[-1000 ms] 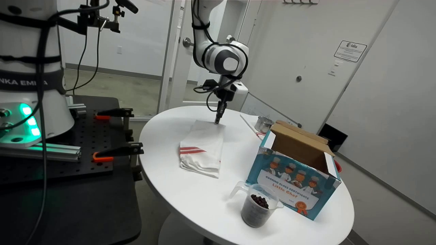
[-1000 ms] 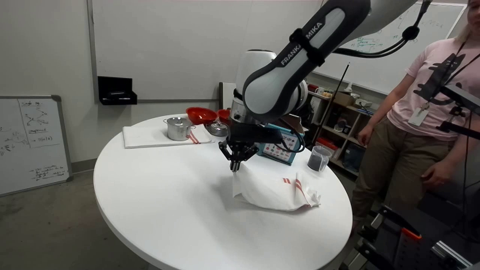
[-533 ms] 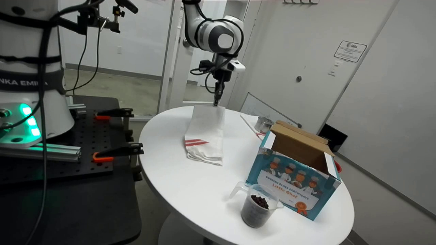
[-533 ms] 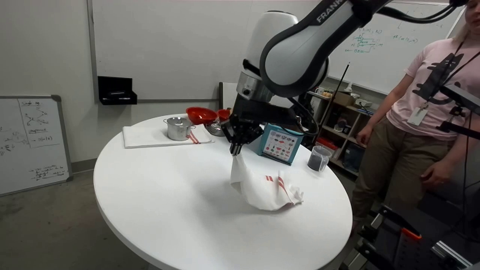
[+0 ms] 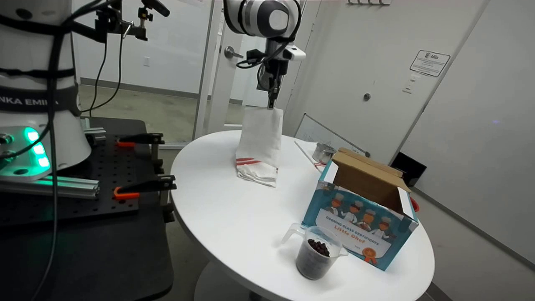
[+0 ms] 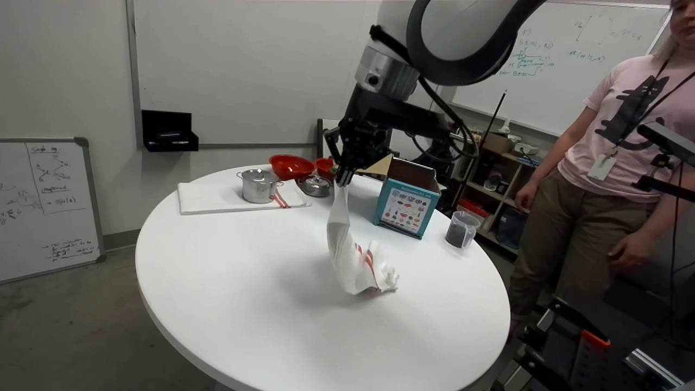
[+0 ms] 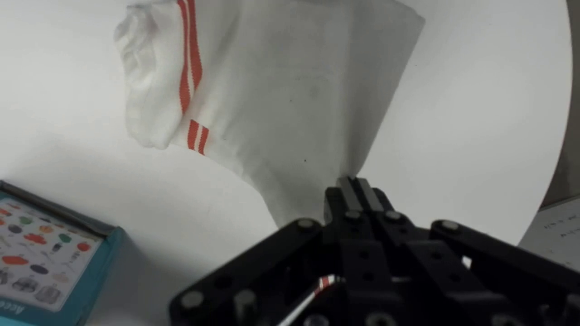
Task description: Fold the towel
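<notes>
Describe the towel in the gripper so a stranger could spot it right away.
Find the round white table, then the black gripper above it. The towel is the red-striped white cloth hanging from that gripper. Unlike the striped cloth lying flat under a silver pot, it's held up.

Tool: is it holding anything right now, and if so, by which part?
The towel: the tool pinches it by its raised edge, at the end away from the red stripes.

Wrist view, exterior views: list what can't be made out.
Wrist view: far part of the towel, cut off by the top edge; its gripped edge, hidden by the end effector.
In an exterior view: red object, mostly hidden behind the box.
</notes>
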Motion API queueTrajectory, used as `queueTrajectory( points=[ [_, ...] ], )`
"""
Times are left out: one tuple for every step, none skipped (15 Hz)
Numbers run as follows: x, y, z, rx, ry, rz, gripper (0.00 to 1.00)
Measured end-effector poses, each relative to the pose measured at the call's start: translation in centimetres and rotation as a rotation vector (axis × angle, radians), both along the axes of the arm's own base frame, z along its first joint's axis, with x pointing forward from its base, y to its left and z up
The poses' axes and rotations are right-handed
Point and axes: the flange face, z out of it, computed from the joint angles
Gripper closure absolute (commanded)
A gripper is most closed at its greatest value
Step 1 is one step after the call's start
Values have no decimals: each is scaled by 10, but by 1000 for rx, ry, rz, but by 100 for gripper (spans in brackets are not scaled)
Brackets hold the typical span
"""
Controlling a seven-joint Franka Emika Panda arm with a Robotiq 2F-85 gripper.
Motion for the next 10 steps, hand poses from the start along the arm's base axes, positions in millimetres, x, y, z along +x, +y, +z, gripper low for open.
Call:
queueTrajectory(
  points=[
    [-1,0,13,-6,-10,3,99],
    [-2,0,27,-17,-18,4,99],
    [-4,1,39,-32,-22,4,99],
    [-6,3,47,-50,-22,4,99],
    [-8,6,53,-69,-16,2,99],
    [-9,10,55,-82,-8,-1,99],
    [-10,14,57,-90,-1,0,99],
    [-11,19,58,-96,5,0,99],
    [-12,23,60,-99,7,3,99],
    [-13,27,63,-100,8,4,99]
  ],
)
